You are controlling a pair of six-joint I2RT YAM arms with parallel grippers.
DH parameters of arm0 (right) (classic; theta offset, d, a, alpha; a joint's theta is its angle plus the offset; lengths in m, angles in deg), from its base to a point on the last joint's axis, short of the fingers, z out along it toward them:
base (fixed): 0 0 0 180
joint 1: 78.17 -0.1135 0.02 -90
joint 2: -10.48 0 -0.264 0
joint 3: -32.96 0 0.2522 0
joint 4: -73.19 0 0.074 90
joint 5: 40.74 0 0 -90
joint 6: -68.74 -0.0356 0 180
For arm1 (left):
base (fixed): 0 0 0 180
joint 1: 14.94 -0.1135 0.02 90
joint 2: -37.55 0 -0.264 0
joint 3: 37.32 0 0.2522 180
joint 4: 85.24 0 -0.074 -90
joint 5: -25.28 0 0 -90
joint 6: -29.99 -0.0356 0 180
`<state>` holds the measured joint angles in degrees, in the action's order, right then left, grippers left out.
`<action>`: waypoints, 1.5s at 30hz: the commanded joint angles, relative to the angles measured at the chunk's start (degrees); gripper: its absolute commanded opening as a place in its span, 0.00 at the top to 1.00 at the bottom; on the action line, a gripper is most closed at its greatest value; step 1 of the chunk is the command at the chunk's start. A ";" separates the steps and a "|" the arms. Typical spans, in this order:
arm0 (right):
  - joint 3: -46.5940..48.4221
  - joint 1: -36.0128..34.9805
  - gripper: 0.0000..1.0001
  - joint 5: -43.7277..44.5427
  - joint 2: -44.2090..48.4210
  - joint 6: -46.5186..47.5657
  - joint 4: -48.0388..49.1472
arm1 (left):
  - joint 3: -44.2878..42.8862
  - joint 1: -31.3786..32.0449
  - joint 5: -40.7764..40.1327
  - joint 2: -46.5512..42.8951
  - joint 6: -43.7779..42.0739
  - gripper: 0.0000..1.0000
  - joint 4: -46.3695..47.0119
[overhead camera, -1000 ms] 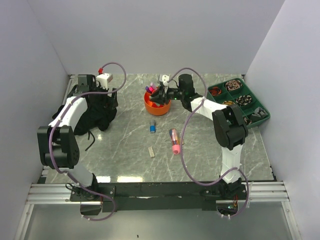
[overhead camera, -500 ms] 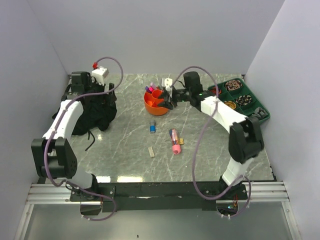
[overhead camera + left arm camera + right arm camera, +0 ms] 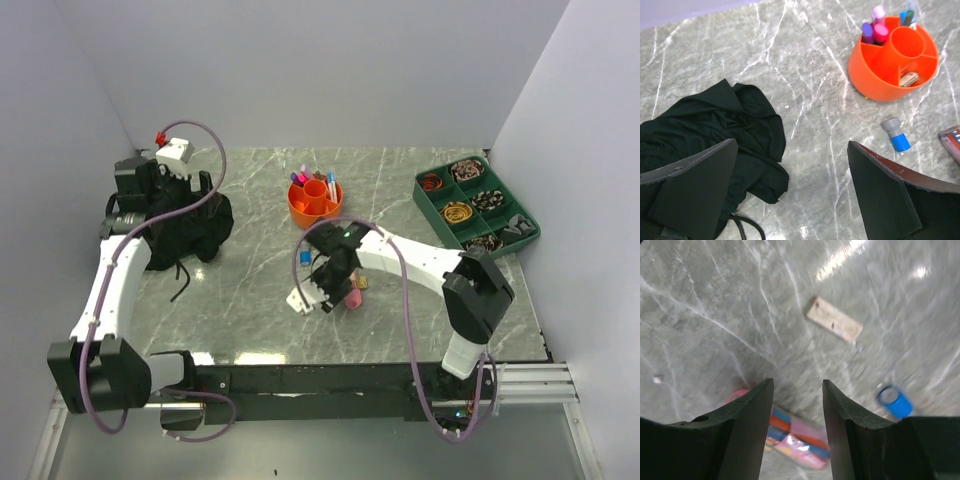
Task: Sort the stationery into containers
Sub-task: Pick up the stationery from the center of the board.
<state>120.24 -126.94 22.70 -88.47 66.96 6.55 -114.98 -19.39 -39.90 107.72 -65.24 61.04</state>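
Note:
The orange holder (image 3: pixel 315 203) stands at the back middle, with several pens (image 3: pixel 302 177) upright in its ring; the left wrist view shows it (image 3: pixel 875 75) with purple and pink markers (image 3: pixel 874 31). A blue-capped piece (image 3: pixel 305 257) (image 3: pixel 896 136) (image 3: pixel 894 401), a beige eraser (image 3: pixel 297 300) (image 3: pixel 835 326) and a pink multicoloured packet (image 3: pixel 352 298) (image 3: pixel 796 438) lie on the marble. My right gripper (image 3: pixel 323 282) (image 3: pixel 797 385) hangs open and empty over the packet, with the eraser just beyond it. My left gripper (image 3: pixel 165 200) (image 3: pixel 790 185) is wide open and empty above the black cloth.
A black cloth bundle (image 3: pixel 185 232) (image 3: pixel 715 130) with a loose cord lies at the left. A dark green compartment tray (image 3: pixel 533 230) of small items sits at the right. White walls close in the back and both sides.
My right arm has pulled back from the orange holder toward the near middle of the table, over the packet and eraser, its jaws wider. My left arm has risen higher over the cloth.

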 commanded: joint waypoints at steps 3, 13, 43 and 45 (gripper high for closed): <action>-0.04 -7.38 0.48 8.46 -2.02 10.56 3.48 | 5.79 -0.82 1.64 -8.81 2.60 0.01 2.74; 6.01 -12.48 0.49 13.11 -10.02 21.18 1.74 | 13.97 -4.16 2.60 -20.50 4.79 0.00 4.23; 9.46 -11.52 0.51 15.86 -17.95 33.50 -4.96 | 16.00 -8.30 7.52 -19.73 12.35 0.00 8.72; 7.88 -11.61 0.49 15.14 -17.15 33.50 -2.94 | 15.65 -8.30 7.79 -19.37 12.35 0.01 8.63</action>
<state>132.22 -138.11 39.81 -106.53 92.80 5.28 -98.17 -27.37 -34.06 87.94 -54.20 67.05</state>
